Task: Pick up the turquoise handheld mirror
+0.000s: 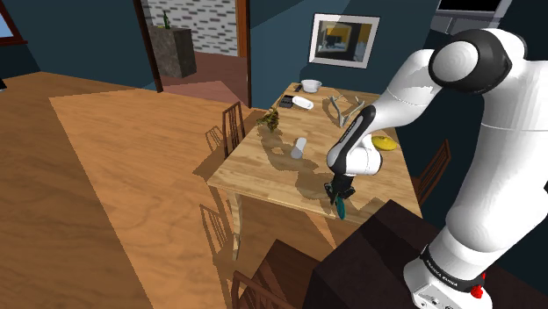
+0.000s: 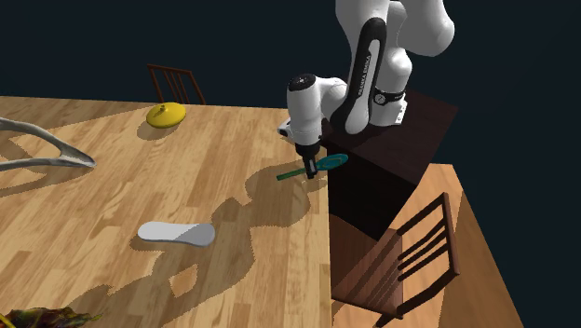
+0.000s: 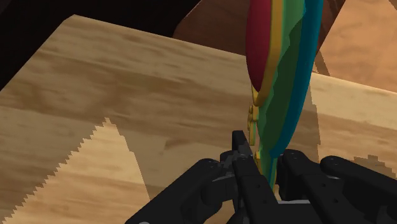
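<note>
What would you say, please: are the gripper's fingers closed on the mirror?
Yes, in the wrist view the gripper clasps the mirror by its handle.

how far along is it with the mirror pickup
Done: the gripper is shut on the turquoise mirror, clasping its narrow end. In hand: the lift; in the second exterior view the mirror seems to hang just above the table near its edge. Left: perhaps raising it higher.

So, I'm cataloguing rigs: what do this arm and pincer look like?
The arm is white, with rounded links, dark joints, and dark lettering and a red button near its base. The pincer is all black, two-fingered.
</note>
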Action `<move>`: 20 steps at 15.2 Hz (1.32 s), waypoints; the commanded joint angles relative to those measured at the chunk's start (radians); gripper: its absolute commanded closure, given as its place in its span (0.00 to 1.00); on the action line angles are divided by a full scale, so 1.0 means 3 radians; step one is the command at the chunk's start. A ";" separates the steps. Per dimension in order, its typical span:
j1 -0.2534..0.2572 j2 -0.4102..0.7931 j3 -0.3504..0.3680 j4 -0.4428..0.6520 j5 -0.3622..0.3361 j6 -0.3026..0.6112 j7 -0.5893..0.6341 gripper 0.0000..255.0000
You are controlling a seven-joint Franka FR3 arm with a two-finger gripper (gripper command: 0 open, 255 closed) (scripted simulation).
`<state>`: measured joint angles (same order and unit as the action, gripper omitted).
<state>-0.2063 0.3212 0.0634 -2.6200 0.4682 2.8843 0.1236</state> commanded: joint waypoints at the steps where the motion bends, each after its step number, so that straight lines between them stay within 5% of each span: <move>1: 0.0000 0.0000 0.0000 0.0000 0.0000 0.0000 0.0000 1.00; 20: 0.0164 -0.0881 -0.0273 -0.0170 -0.0545 -0.0696 0.0502 1.00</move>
